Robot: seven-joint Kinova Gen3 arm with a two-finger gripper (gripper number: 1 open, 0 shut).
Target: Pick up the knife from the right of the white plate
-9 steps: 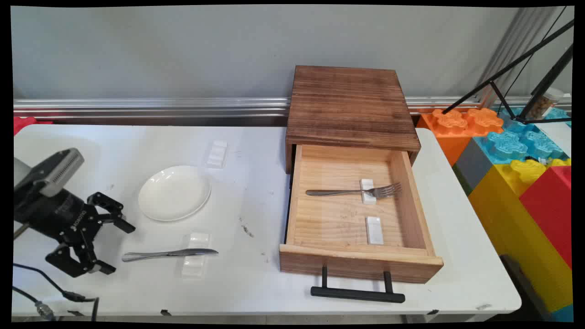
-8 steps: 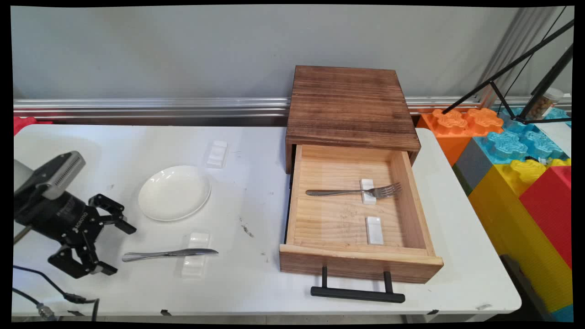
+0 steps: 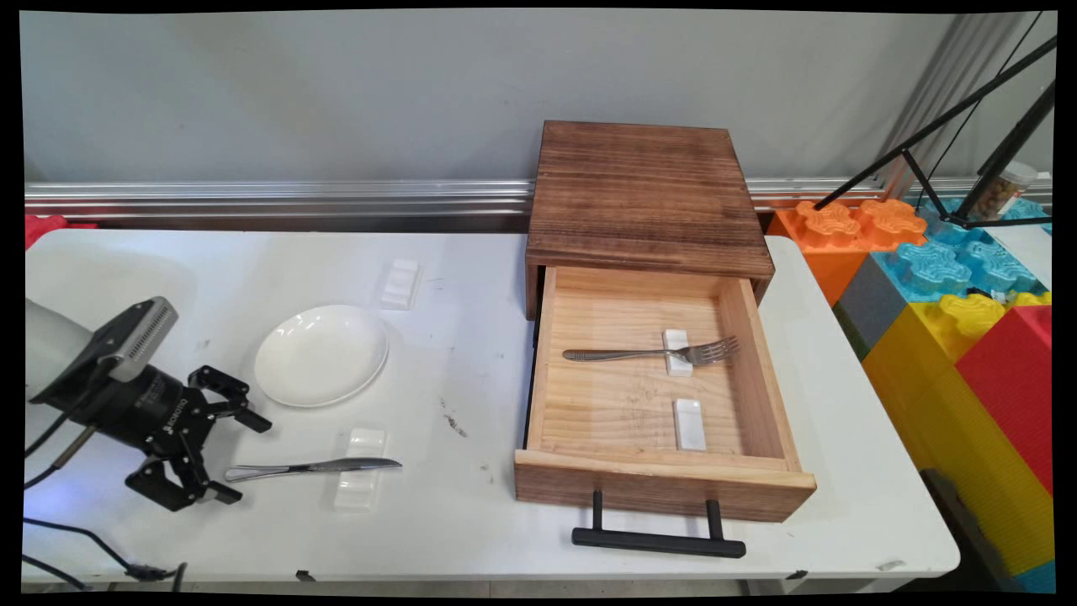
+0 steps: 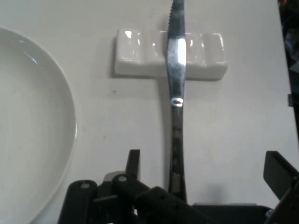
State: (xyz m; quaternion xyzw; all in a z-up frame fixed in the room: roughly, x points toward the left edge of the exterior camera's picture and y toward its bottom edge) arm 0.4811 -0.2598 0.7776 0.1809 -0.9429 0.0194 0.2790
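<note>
My gripper [image 3: 246, 459] is open at the table's near left, low over the handle end of a steel knife [image 3: 311, 465]. The knife lies flat with its blade across a white cutlery rest [image 3: 359, 480]. In the hand view the gripper [image 4: 205, 170] straddles the knife [image 4: 176, 102]: the handle runs up between the two fingers, nearer the left one [image 4: 133, 164], and the blade crosses the rest [image 4: 170, 53]. A white plate [image 3: 321, 354] sits just behind the knife, and its rim [image 4: 32, 126] fills the hand view's left side.
An open wooden drawer [image 3: 782, 484] with a black handle [image 3: 658, 540] stands at the right under a dark wooden box [image 3: 644, 194]. Inside lie a fork [image 3: 652, 353] on a white rest and a second rest [image 3: 689, 423]. Another rest [image 3: 400, 283] sits behind the plate.
The gripper has moved right toward the knife, and its fingers now flank the handle end. Nothing on the table has shifted.
</note>
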